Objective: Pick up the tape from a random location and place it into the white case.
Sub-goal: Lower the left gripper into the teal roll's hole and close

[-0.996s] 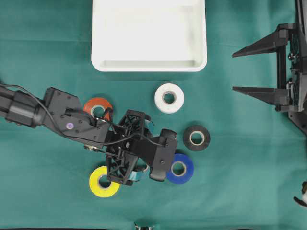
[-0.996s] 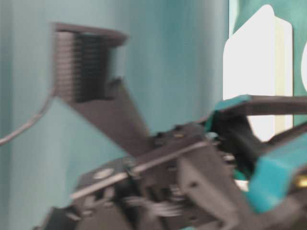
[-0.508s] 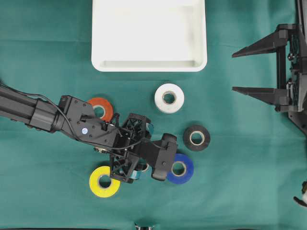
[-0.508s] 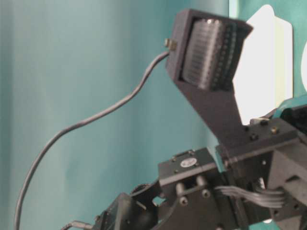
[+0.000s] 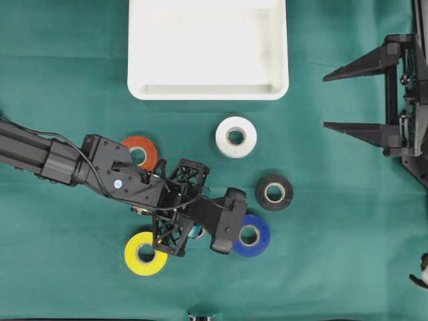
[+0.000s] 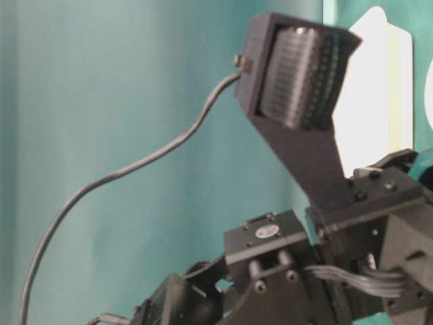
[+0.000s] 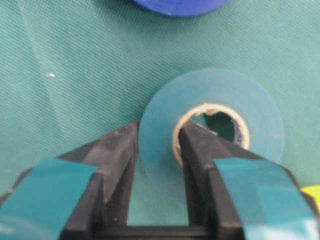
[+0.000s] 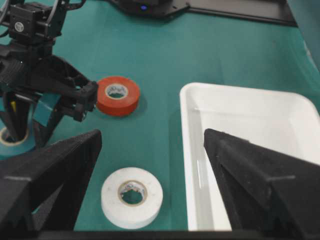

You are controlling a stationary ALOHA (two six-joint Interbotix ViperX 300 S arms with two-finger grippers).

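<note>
Left gripper (image 7: 157, 150) clamped on the teal tape (image 7: 210, 132) wall, roll flat on the cloth between yellow and blue rolls, right gripper (image 5: 354, 97) wide open holding nothing, white case (image 5: 207, 90) empty, lift and drop-off pending.

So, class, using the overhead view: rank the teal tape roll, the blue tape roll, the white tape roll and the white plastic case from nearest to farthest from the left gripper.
1. Teal tape roll: pinched in the left gripper, one finger through its core.
2. Blue tape roll: just right of the gripper.
3. White tape roll: above and to the right.
4. White plastic case: at the top edge, farthest.
</note>
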